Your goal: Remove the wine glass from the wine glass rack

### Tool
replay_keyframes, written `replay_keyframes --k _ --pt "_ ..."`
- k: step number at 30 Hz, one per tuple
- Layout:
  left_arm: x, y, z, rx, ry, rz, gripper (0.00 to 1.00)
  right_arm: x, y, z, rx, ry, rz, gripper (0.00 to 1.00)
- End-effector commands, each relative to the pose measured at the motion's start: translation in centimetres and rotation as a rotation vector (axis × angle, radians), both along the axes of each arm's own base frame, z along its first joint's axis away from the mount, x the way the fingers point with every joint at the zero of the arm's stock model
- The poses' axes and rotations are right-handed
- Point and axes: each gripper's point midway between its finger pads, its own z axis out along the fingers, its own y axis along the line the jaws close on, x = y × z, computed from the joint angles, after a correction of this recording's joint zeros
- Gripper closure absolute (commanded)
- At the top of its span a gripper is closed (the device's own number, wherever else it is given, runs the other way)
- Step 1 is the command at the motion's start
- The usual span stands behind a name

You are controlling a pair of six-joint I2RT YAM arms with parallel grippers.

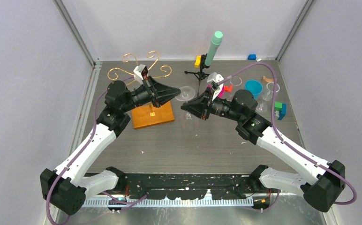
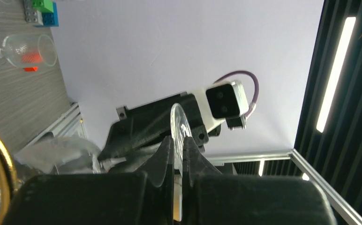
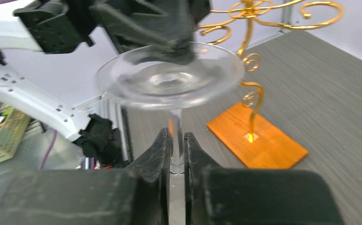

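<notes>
The clear wine glass (image 1: 184,93) hangs in the air between the two arms, off the wine glass rack (image 1: 144,70). The rack is a gold scroll stand on an orange wooden base (image 1: 152,115). My left gripper (image 2: 179,140) is shut on the rim of the glass's round foot (image 2: 177,119). My right gripper (image 3: 175,133) is shut on the thin stem (image 3: 175,124), just below the foot disc (image 3: 169,77). The rack (image 3: 250,33) stands behind and to the right in the right wrist view. A blurred glass bowl (image 2: 59,154) shows beside the left fingers.
A black tripod with a mint-green cylinder (image 1: 213,47) stands behind the right gripper. A blue cup (image 1: 253,87), clear cups and coloured blocks (image 1: 280,108) lie at the right. Another wine glass (image 2: 24,49) stands upright on the table.
</notes>
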Motion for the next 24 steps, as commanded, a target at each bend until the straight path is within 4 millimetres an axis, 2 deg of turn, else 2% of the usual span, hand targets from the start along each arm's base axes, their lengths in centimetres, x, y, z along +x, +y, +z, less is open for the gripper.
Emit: replay_keyframes --k 1,2,6,9,13,16,17,20,21,22,23,24 --pt "-2.1 0.6 4.1 -0.072 -0.178 -0.028 0.95 0.8 -0.7 3.9 0.117 -0.056 -0.076 0.97" --pt "-2.2 0.7 4.4 -0.069 -0.199 -0.02 0.91 0.9 -1.0 4.0 0.127 -0.052 -0.091 0.99" --pt "-2.3 1.0 4.6 -0.043 -0.246 0.013 0.5 1.3 -1.8 5.5 0.2 -0.034 -0.151 1.0" --pt "-2.2 1.2 4.5 -0.032 -0.276 0.037 0.34 2.2 -3.0 6.7 0.269 -0.031 -0.241 1.0" --pt "-1.9 1.4 3.4 -0.003 -0.284 0.064 0.29 3.5 -5.6 8.2 0.382 -0.017 -0.391 1.0" --pt "-1.4 1.5 2.4 0.015 -0.288 0.089 0.25 4.6 -8.8 9.7 0.534 0.025 -0.548 1.0" --pt "-1.4 1.5 2.1 0.021 -0.294 0.095 0.23 4.8 -9.5 9.7 0.565 0.045 -0.581 1.0" --pt "-2.2 0.9 2.7 0.028 -0.402 0.081 0.2 5.8 -13.0 10.5 0.738 0.129 -0.729 1.0" --pt "-2.6 0.5 2.8 0.042 -0.438 0.072 0.2 6.2 -13.9 10.1 0.777 0.153 -0.777 1.0" --pt "-2.9 0.2 2.8 0.054 -0.466 0.063 0.19 5.9 -14.4 10.7 0.85 0.175 -0.768 1.0" --pt "-3.2 -0.2 2.8 0.055 -0.473 0.051 0.19 6.1 -15.0 10.3 0.886 0.193 -0.795 1.0" --pt "-3.3 -0.5 2.8 0.055 -0.476 0.049 0.19 5.9 -15.4 10.7 0.951 0.216 -0.781 1.0"
